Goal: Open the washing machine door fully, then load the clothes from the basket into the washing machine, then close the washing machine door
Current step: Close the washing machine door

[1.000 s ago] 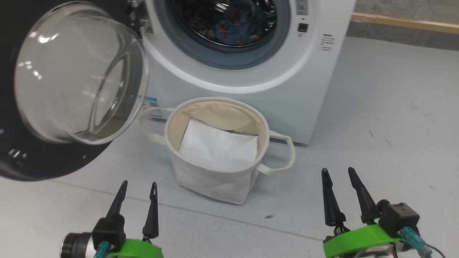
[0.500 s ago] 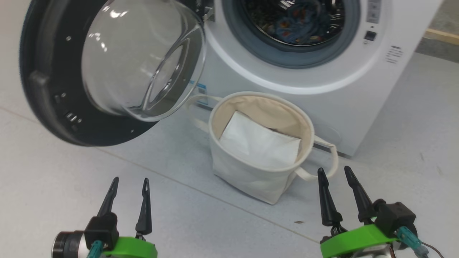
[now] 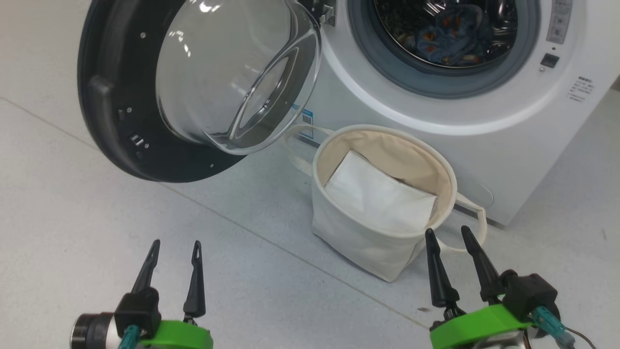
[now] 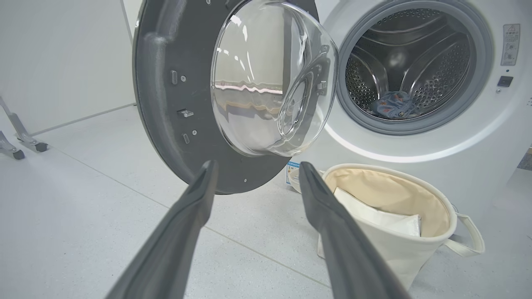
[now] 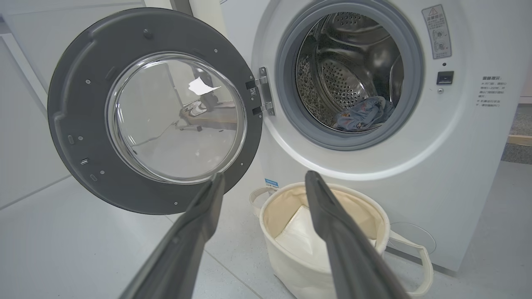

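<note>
in head view, camera swung left; basket (image 3: 358,237) unmoved.

Bright, even overhead light leaves soft shadows on the floor (image 3: 72,242), white glints on the washing machine door (image 3: 218,82) glass, and wide-angle bowing at wrist-view edges.

Black door (image 3: 112,121) hangs open at left; blue printed clothes (image 3: 448,38) inside white washer (image 3: 523,145); cream basket (image 3: 358,235) upright in front.
</note>
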Available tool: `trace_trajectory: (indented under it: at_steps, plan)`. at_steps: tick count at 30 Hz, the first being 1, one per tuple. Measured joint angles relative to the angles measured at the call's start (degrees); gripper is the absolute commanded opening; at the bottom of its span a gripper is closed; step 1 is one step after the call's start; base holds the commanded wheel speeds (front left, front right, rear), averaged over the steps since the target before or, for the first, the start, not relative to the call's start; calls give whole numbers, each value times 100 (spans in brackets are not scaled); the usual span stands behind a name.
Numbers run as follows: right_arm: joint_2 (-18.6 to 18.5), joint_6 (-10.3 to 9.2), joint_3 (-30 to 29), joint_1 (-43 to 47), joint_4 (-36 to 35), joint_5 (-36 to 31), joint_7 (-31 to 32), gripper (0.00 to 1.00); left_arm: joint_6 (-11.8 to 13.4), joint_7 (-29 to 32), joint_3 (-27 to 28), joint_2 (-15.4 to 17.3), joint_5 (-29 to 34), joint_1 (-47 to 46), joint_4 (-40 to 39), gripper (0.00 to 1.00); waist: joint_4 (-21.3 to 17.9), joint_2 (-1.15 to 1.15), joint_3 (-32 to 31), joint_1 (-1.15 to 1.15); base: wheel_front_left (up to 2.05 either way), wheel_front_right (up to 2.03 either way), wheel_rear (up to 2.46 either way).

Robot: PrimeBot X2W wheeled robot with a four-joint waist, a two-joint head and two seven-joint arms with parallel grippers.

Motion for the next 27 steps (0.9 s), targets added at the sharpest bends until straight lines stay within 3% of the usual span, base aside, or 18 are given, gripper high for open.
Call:
trace_trajectory:
  at_steps: [15, 27]
  plan:
    - [0, 0, 77, 9, 68, 9, 0, 100, 44, 0, 23, -2, -65, 40, -3, 100, 48, 0, -130, 0, 0, 0, 0]
    - [0, 0, 135, 55, 89, 62, 0, 100, -265, 0, 144, 1, -291, 123, -232, 100, 18, 0, -286, 0, 0, 0, 0]
